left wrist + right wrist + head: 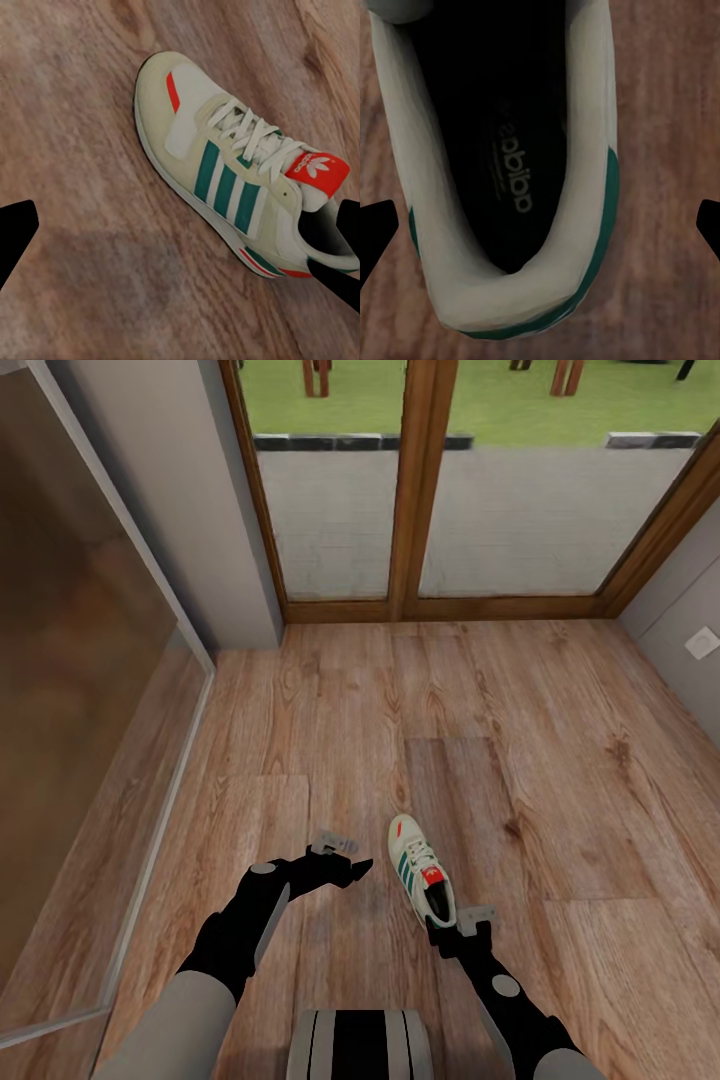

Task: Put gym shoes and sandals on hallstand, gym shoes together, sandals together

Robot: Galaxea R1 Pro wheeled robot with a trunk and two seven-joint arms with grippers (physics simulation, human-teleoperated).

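One gym shoe (420, 872), white with green stripes and a red-orange tongue, lies on the corridor floor (560, 760), toe pointing away from me. My right gripper (438, 932) hovers over its heel (510, 300), open, with a fingertip (376, 232) at each side and apart from the shoe. My left gripper (357, 870) is open just left of the shoe; its wrist view looks down on the shoe (232, 169), the fingertips (16, 232) wide apart. The sandals and the hallstand are out of view.
A wood-framed glass door (420, 490) closes the corridor's far end. A grey wall (170, 500) and a glazed panel (70, 690) run along the left; a wall with a socket (702, 643) stands at the right. My trunk (362, 1045) is at the near edge.
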